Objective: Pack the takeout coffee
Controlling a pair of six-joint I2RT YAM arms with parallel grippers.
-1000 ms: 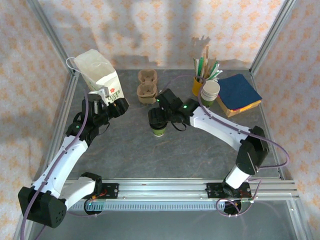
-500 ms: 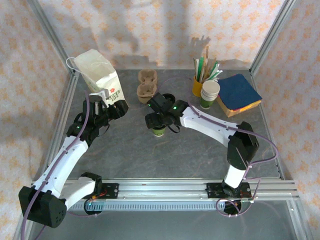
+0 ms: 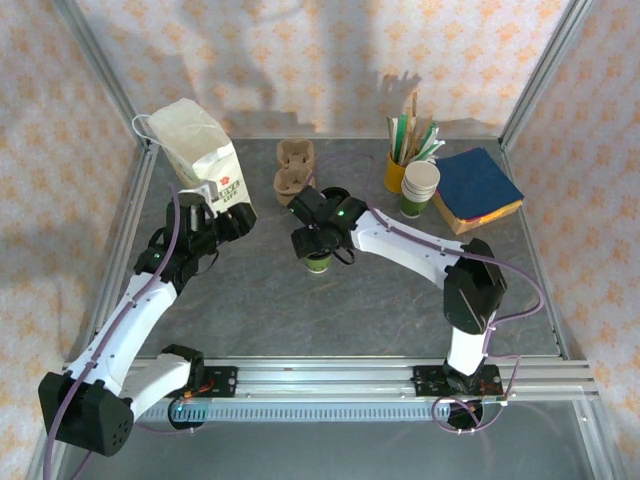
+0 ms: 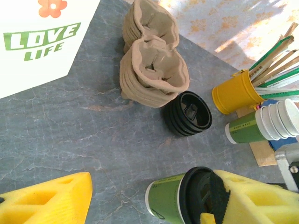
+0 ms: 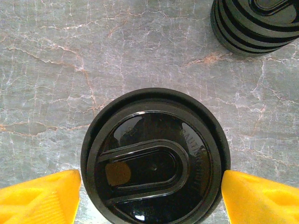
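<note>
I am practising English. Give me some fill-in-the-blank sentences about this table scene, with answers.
1. The right tool straddles a small green paper cup with a round ____ plastic lid.
2. The white paper bag bears the green words LOVE ____.
3. Wooden sticks and straws stand in a ____ cup.
Answers: black; LIFE; yellow.

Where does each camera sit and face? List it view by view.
Top external: above and behind the bases, looking down on the table; left arm and right arm show.
Left wrist: on the left arm, facing obliquely toward the lids; its fingers at the bottom corners.
Right wrist: on the right arm, straight down on the coffee; its fingers flank it.
Shared: coffee in all three; lids in both wrist views.
</note>
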